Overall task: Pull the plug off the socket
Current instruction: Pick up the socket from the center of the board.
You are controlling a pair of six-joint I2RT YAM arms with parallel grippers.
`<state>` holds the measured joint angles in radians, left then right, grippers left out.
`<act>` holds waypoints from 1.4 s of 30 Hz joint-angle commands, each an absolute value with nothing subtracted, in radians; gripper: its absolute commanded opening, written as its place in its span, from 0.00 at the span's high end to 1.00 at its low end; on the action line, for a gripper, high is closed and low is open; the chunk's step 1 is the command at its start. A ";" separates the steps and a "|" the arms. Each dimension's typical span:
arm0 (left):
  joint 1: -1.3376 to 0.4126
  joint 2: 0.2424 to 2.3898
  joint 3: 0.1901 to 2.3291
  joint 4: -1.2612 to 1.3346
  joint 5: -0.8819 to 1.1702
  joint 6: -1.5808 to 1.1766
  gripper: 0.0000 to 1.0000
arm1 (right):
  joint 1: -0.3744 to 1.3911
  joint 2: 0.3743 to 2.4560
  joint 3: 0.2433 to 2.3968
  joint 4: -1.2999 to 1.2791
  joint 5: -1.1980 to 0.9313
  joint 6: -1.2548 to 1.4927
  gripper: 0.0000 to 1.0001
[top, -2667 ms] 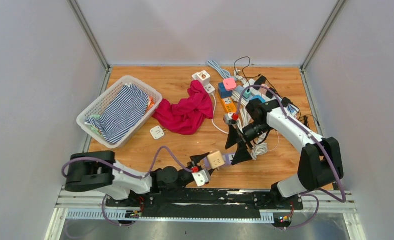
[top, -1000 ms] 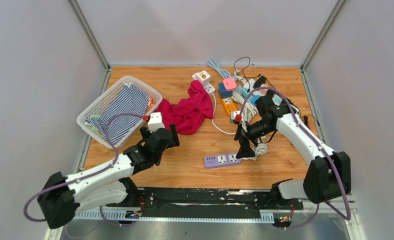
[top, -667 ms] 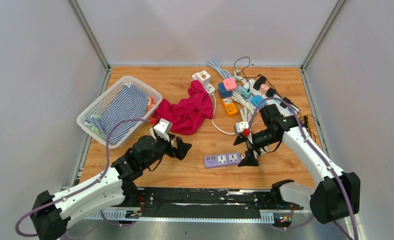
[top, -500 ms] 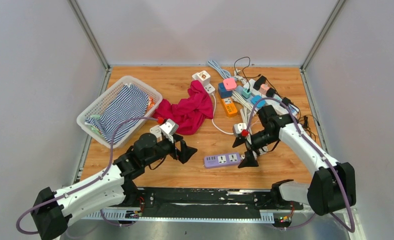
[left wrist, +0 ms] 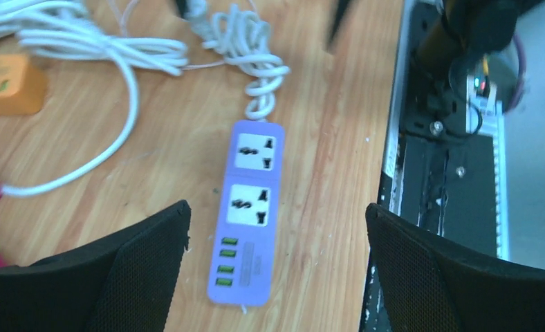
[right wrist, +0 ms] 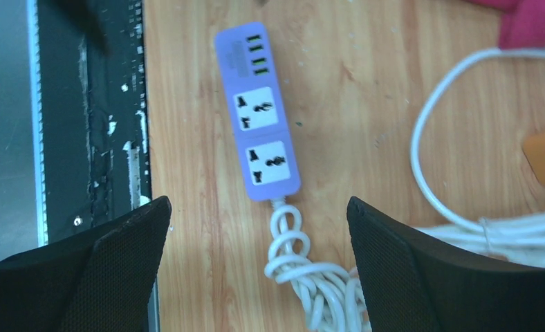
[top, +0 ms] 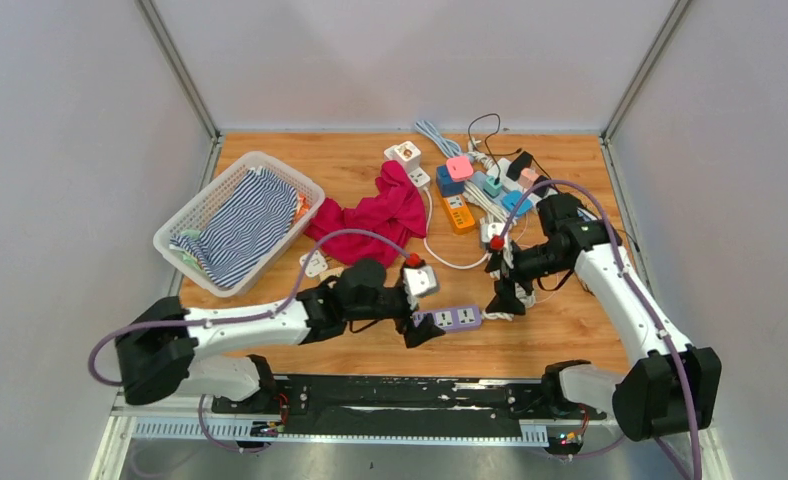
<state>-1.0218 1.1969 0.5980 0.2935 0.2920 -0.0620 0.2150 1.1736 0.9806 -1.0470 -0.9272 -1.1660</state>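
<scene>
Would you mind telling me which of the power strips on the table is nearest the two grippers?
The purple power strip, alone near the front edge, both sockets empty; the orange strip and the others sit farther back among the cables.

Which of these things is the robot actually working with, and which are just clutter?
In the job: purple power strip, its coiled white cord, left gripper, right gripper, both open.
Lying about: white basket, striped cloth, red cloth, orange power strip, white adapter.

Purple pwr strip (left wrist: 247, 214): smooth matt plastic. Table (left wrist: 325, 138): wood, grainy. Cord (left wrist: 253, 50): glossy white.
</scene>
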 commanded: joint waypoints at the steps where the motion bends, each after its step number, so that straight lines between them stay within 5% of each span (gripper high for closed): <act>1: -1.124 1.363 0.672 0.337 0.204 0.248 0.03 | 0.107 1.147 1.021 -1.003 -0.882 -0.995 0.03; 14: -1.147 1.715 0.807 0.399 0.146 0.417 0.03 | 0.016 1.050 0.917 -0.873 -0.826 -0.898 0.04; 21: -1.147 1.797 0.832 0.399 0.187 0.388 0.14 | 0.016 1.046 0.898 -0.860 -0.807 -0.914 0.03; 33: -1.138 1.818 0.852 0.398 0.254 0.300 0.49 | 0.015 1.043 0.885 -0.853 -0.809 -0.924 0.03; 39: -1.138 1.774 0.823 0.397 0.285 0.252 0.94 | 0.015 1.040 0.885 -0.851 -0.810 -0.920 0.03; 42: -1.140 1.699 0.784 0.398 0.282 0.219 1.00 | 0.015 1.040 0.887 -0.848 -0.800 -0.918 0.04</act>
